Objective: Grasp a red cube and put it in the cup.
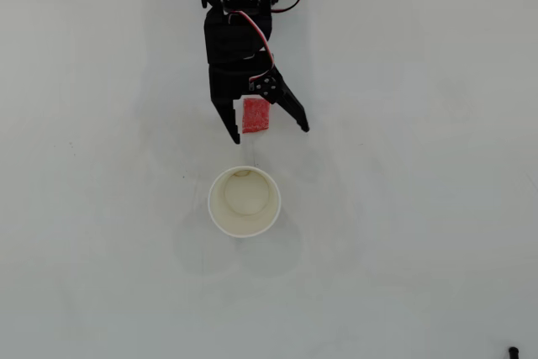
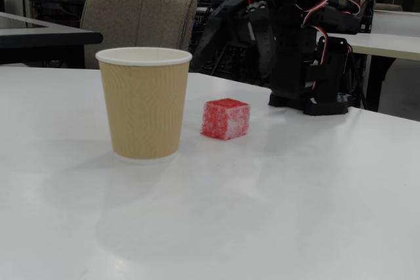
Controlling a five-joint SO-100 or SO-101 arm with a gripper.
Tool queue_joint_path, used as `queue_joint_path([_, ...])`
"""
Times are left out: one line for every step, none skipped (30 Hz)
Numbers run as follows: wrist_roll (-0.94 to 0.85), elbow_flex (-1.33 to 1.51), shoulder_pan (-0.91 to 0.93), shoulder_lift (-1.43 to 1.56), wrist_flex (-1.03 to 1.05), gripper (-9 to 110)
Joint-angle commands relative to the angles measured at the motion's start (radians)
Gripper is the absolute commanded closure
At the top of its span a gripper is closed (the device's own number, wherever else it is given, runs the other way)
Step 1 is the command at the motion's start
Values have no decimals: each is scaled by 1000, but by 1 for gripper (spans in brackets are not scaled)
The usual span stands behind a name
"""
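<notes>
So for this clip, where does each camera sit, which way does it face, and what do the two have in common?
Overhead view: mounted above, looking straight down on the white table; the arm enters from the top edge, its open gripper above the red cube.
Fixed view: low at table height, facing the arm's base across the table; the gripper hangs above and behind the cube.
Shared: cube, cup, gripper and table.
</notes>
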Motion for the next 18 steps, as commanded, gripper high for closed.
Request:
queue_joint_path([-6,69,17,11,-17,54])
queue_joint_path([-9,69,26,11,-14,54])
queue_joint_path([-9,69,35,11,-14,54])
queue_joint_path([-9,69,43,11,-14,54])
queue_joint_path([-9,69,49,11,-12,54])
queue_joint_path([-11,69,58,11,-6,54])
queue_joint_path([-11,69,64,11,6,54])
queue_joint_path([-11,69,74,11,25,54])
queue_joint_path([-12,69,84,11,46,54])
queue_joint_path([-14,69,97,11,71,54])
queue_joint_path([-15,69,109,11,95,54])
queue_joint_path([-15,69,117,11,117,54])
queue_joint_path([-17,69,123,9,130,54])
queue_joint_path([-17,69,123,9,138,54])
queue_joint_path([-17,69,120,9,147,54])
queue_joint_path([-17,69,117,6,156,54])
queue_joint_path([-17,69,115,-3,163,54])
queue_joint_path([-17,69,112,-8,175,54])
